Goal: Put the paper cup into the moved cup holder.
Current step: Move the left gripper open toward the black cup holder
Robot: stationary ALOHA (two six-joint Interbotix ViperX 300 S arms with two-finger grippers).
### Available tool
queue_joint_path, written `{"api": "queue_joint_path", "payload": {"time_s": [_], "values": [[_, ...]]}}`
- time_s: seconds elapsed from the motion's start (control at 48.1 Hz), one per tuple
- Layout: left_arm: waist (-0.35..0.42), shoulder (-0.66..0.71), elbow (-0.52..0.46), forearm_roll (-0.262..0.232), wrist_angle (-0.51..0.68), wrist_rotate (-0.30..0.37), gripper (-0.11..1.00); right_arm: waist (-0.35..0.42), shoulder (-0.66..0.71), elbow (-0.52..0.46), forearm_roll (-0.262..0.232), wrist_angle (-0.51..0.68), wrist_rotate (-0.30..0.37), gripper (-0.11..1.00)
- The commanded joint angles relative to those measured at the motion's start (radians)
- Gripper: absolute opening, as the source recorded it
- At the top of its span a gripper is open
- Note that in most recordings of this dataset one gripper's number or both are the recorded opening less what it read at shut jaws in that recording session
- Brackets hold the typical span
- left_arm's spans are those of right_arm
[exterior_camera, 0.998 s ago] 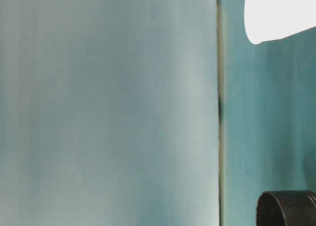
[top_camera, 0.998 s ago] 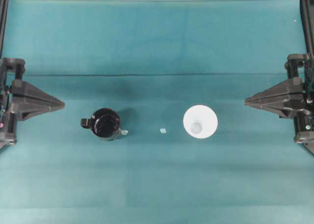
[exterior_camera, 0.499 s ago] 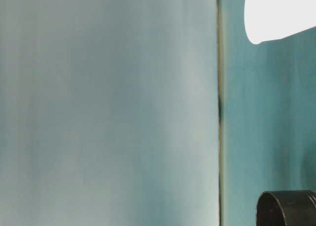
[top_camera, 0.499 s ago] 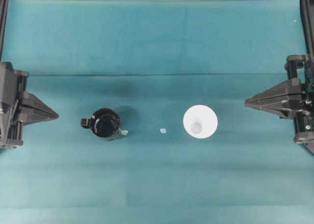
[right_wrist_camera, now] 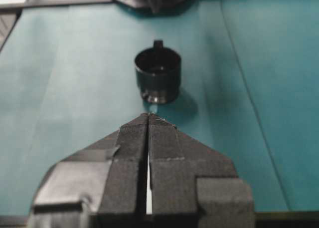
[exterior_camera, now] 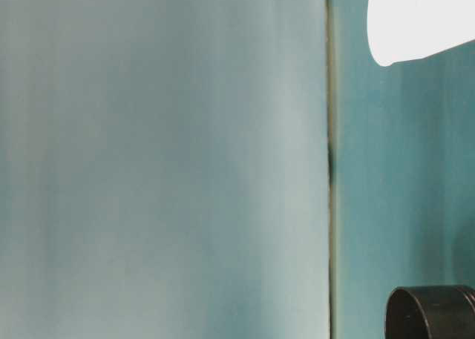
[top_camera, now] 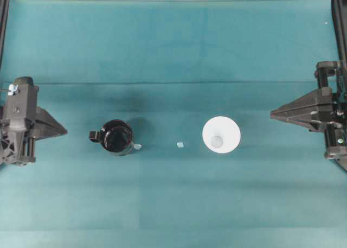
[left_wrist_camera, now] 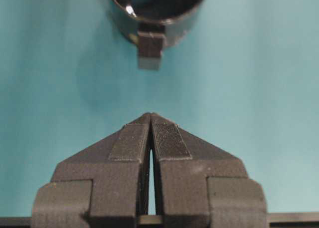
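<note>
The white paper cup (top_camera: 221, 134) stands upright right of centre; in the table-level view the paper cup (exterior_camera: 419, 20) fills the top right corner. The glossy black cup holder (top_camera: 116, 137) stands left of centre, its handle stub (top_camera: 94, 135) pointing at my left gripper (top_camera: 66, 131). That gripper is shut and empty, a short way left of the holder. In the left wrist view the left gripper (left_wrist_camera: 150, 114) points at the holder (left_wrist_camera: 157, 8). My right gripper (top_camera: 271, 113) is shut and empty, right of the paper cup. In the right wrist view the right gripper (right_wrist_camera: 149, 114) faces the holder (right_wrist_camera: 157, 76) and hides the cup.
A small pale scrap (top_camera: 180, 145) lies on the teal cloth (top_camera: 173, 199) between holder and cup. Another pale bit (top_camera: 137, 147) lies at the holder's right base. Arm frames stand at the left and right edges.
The left arm has shifted at the left edge: its gripper tip came down and the wrist body turned into view. Cup, holder and right arm have not moved.
</note>
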Motion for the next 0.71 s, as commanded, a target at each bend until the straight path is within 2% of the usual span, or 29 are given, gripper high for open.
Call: {"api": "queue_joint_path", "payload": {"time_s": [0.0,0.104,0.166,0.395,0.457,0.499,0.686], "values": [[0.005,0.009,0.008,0.003,-0.035,-0.005,0.00,-0.002,0.008,-0.025,0.005,0.002,0.011,0.01],[0.005,0.011,0.025,0.002,-0.077,-0.025,0.05,-0.002,0.006,-0.026,0.005,0.003,0.011,0.01],[0.006,0.009,0.031,0.002,-0.106,-0.043,0.14,-0.002,0.008,-0.025,0.005,0.003,0.011,0.01],[0.006,0.054,0.058,0.002,-0.193,-0.086,0.79,-0.002,0.008,-0.025,0.005,0.003,0.011,0.01],[0.006,0.087,0.061,0.002,-0.222,-0.092,0.91,-0.002,0.008,-0.025,0.005,0.003,0.011,0.01],[0.006,0.110,0.060,0.002,-0.242,-0.092,0.94,-0.002,0.006,-0.025,0.005,0.003,0.011,0.01],[0.006,0.230,0.054,0.002,-0.379,-0.089,0.90,-0.002,0.008,-0.025,0.005,0.003,0.011,0.01]]}}
